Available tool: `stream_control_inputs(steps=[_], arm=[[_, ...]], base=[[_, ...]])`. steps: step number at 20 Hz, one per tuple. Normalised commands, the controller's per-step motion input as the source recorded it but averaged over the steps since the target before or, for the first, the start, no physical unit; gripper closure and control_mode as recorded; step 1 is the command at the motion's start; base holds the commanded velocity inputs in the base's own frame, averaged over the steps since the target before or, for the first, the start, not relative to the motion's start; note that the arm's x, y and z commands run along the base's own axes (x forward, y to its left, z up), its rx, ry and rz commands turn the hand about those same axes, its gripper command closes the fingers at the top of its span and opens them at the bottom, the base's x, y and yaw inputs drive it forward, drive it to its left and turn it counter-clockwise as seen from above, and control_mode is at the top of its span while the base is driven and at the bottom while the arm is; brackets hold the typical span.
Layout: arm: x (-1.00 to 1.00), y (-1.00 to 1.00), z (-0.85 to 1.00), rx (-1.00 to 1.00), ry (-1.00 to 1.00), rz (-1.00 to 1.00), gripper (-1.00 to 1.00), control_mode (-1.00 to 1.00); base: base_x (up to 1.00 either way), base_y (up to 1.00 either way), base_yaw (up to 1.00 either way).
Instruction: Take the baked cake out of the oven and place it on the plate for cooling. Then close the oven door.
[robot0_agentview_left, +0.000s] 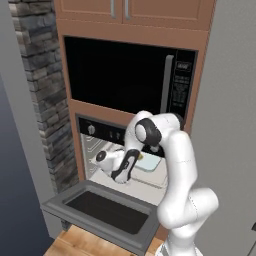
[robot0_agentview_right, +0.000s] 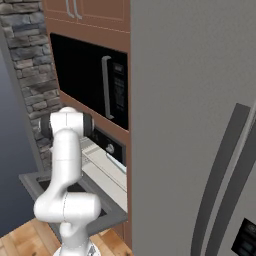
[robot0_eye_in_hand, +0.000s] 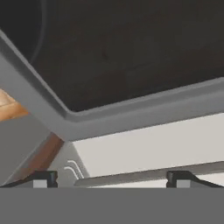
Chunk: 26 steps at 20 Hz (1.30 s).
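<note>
Oven (robot0_agentview_left: 92, 150) sits in the brown wall column under the black microwave (robot0_agentview_left: 120, 75): black control strip with a white knob at left, grey frame, pale interior with wire rack lines on the left wall. In the right base view the oven (robot0_agentview_right: 107, 150) is mostly hidden behind the arm and the grey fridge panel (robot0_agentview_right: 195, 125); one white knob shows on its strip.

Oven door (robot0_agentview_left: 102, 212) is dropped fully open, lying roughly flat in front of the cavity: wide grey frame, dark glass window facing up. Same door (robot0_agentview_right: 35, 182) in the right base view pokes out left of the arm's base. In the hand view the oven door (robot0_eye_in_hand: 131, 118) shows its grey frame corner and dark glass up close, pale oven floor below it, a strip of wood floor (robot0_eye_in_hand: 8, 103) at left.

Pale blue-grey tray (robot0_agentview_left: 150, 161) rests inside the oven, right of the arm's wrist. I can't make out the cake or the plate in any view.

Gripper (robot0_agentview_left: 102, 157) reaches into the oven mouth, just above the inner edge of the door. Hand view: gripper (robot0_eye_in_hand: 111, 179), fingers (robot0_eye_in_hand: 43, 178) spread wide apart near the two sides of the picture, released, nothing between them.
</note>
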Motion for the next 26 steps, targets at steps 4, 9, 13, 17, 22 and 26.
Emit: stream_control_inputs(steps=[4,9,13,17,22,26], arm=[[0.99,-0.18,0.00,-0.13,-0.08,0.16,-1.00,-1.00],[1.00,-0.18,-0.66,-0.09,0.00,0.00,-1.00,-1.00],[0.98,-0.30,-0.55,-0.01,0.00,0.02,-1.00,-1.00],[0.85,-0.16,-0.33,0.00,-0.10,0.06,-1.00,-1.00],[0.45,-0.10,-0.70,0.00,-0.16,0.03,-1.00,-1.00],[0.27,-0.23,-1.00,0.09,-0.02,0.00,-1.00,-1.00]], base=[[0.00,0.00,0.00],[0.00,0.00,0.00],[0.00,0.00,0.00],[0.00,0.00,0.00],[0.00,0.00,0.00],[0.00,0.00,0.00]])
